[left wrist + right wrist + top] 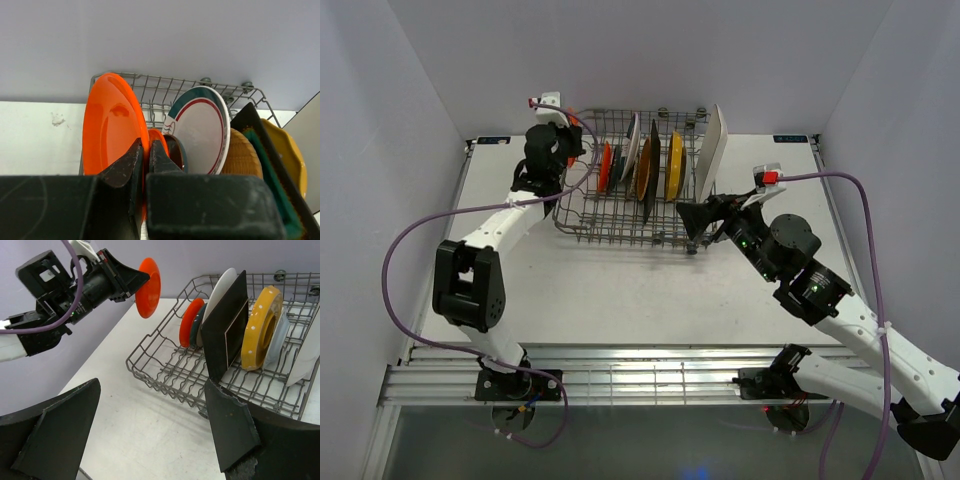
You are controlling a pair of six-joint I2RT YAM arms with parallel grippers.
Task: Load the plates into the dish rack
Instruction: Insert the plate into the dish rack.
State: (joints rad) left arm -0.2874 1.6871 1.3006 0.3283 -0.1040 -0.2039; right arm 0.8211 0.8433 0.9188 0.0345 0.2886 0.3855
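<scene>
My left gripper (146, 146) is shut on the rim of a large orange plate (107, 127). It holds the plate upright in the air just outside the left end of the dish rack (165, 365), as the right wrist view shows the plate (149, 287). Standing in the rack are a smaller orange plate (191, 322), a white plate with a teal rim (200, 130), a wood-tone plate (242, 155), a dark square plate (225, 330), a yellow plate (260, 327) and a white rectangular plate (712, 152). My right gripper (150, 385) is open and empty above the table by the rack's near right corner.
The dish rack (620, 215) sits at the back middle of the white table (620, 290), close to the rear wall. The left arm's purple cable (400, 250) loops out over the table's left side. Side walls enclose the table.
</scene>
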